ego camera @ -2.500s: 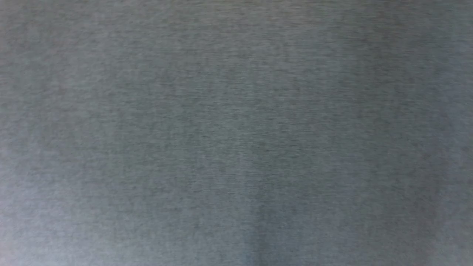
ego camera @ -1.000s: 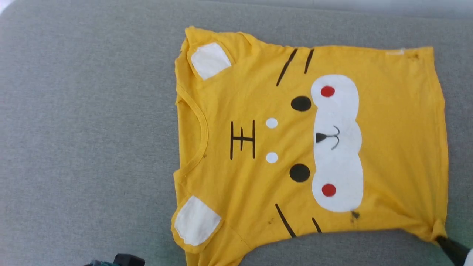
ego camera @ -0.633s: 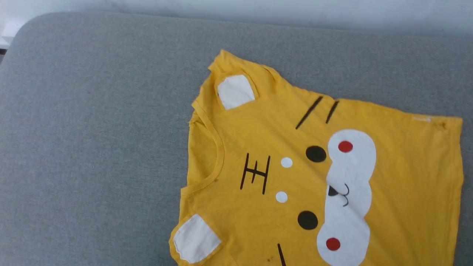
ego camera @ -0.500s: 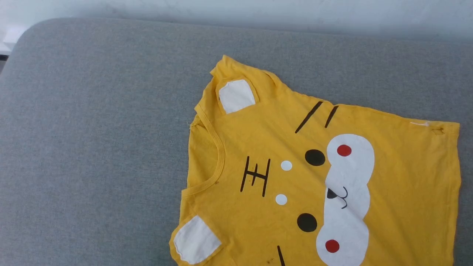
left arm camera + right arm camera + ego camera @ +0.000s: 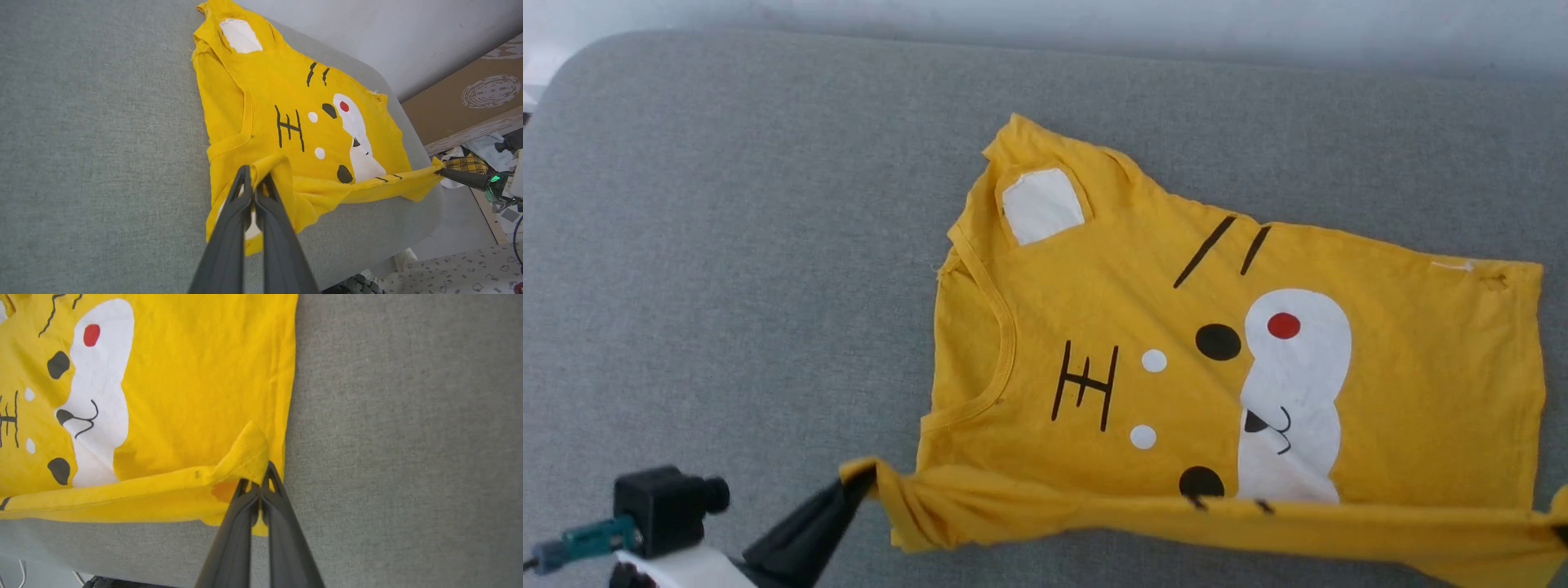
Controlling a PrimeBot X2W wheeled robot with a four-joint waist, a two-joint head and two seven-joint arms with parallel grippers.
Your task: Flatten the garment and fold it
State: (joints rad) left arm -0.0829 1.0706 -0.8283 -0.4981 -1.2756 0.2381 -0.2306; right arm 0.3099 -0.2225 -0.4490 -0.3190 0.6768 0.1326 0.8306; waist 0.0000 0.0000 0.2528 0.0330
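Cushion [image 5: 727, 245]: grey, under shirt [image 5: 1176, 367].
Change: near edge now lifted (flat moments ago).
Left gripper [image 5: 254, 179]: clenched on shirt, collar end.
Right gripper [image 5: 261, 475]: clenched on shirt, hem end.
Meaning: fold begun.

A grey upholstered cushion [image 5: 727, 245], leaning cardboard [image 5: 461, 102] and heaped clothes [image 5: 470, 161] suggest a home room.

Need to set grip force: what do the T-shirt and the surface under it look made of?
T-shirt: thin, soft knit, likely cotton, matte; it creases and sags limply where lifted. Surface: grey woven fabric, matte, with fine flecked grain and a rounded corner, probably upholstery over padding.
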